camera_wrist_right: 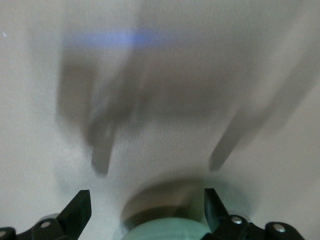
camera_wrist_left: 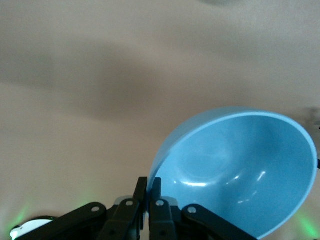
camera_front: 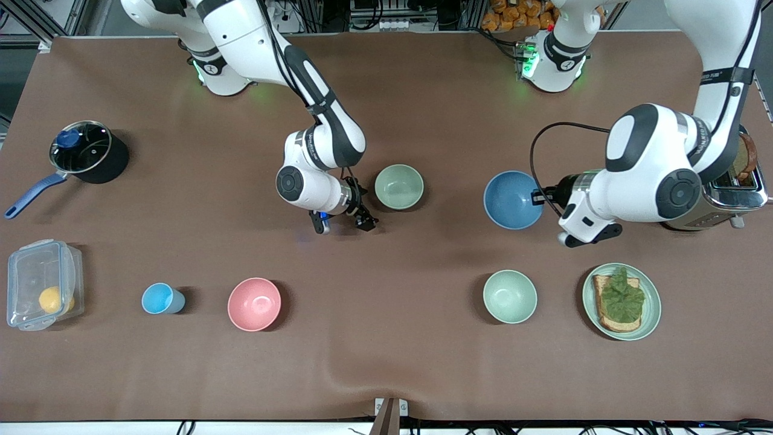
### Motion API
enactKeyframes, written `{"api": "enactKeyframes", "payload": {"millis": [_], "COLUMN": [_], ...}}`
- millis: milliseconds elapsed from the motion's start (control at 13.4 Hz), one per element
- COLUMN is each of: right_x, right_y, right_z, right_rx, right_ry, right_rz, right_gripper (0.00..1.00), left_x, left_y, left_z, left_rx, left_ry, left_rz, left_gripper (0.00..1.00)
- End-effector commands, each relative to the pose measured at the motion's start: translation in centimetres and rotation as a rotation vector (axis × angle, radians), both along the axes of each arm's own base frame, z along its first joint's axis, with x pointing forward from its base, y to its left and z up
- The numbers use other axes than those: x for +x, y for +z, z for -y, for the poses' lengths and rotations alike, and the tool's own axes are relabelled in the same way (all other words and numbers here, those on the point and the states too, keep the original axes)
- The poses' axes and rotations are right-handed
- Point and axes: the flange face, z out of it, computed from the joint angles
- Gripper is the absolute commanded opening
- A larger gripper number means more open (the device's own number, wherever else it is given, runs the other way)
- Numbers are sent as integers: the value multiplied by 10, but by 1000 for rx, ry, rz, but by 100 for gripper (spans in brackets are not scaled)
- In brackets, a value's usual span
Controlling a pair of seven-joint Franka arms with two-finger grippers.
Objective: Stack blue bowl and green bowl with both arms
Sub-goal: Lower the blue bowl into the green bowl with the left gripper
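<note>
**Blue bowl pinched by the rim, green bowl waiting beside an open end effector**

Brown cloth is covering the whole bench (camera_front: 386,362), with both arm bases standing along its edge farthest from the front camera.

Left end effector (camera_wrist_left: 148,192) is clenching on the rim of the blue bowl (camera_front: 512,199), its two fingers (camera_wrist_left: 156,187) pressing together with the thin wall between them. In the left wrist view the bowl is tilting, its hollow facing the camera. From the front view it is sitting at the left arm's half of the bench, near the toaster (camera_front: 734,181) that the arm is partly covering.

Right end effector (camera_front: 344,225) is standing released, its fingers spread wide, just beside the green bowl (camera_front: 398,186), low over the cloth. In the right wrist view the bowl's rim is showing between the spread fingertips (camera_wrist_right: 80,205).

Nearer the front camera, a paler green bowl (camera_front: 509,296) is resting beside a green plate (camera_front: 652,314) carrying toast and a leaf. Toward the right arm's end, a pink bowl (camera_front: 254,304), a light-blue cup (camera_front: 159,298) and a clear lidded box (camera_front: 42,284) are lying in a row, with a black saucepan (camera_front: 90,152) farther from the camera.
</note>
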Motion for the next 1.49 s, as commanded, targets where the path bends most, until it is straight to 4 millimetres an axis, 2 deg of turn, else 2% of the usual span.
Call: {"api": "enactKeyframes", "payload": {"millis": [0,521,819,1043,1415], "right_x": [1,1,1,2,2], "right_y": [5,5,5,5,5], "right_z": [-4,-3,-3,-2,-1], "right_rx": [32,40,40,40,40], "right_ry": [-4,-16,-16,-17,-19], "right_rz": [-8,-14,-14,-15,-16], "right_gripper": [100,100,100,100,100], "left_x": [-11,-34,-61,-77,-114], "left_y": [-5,-19,-31,-35,-65], "left_z": [30,89,140,167,210], "left_rx": [8,44,69,64,14], "left_ry": [51,65,76,74,57], "left_rz": [-4,-11,13,39,115], "left_gripper": [0,0,0,0,0]}}
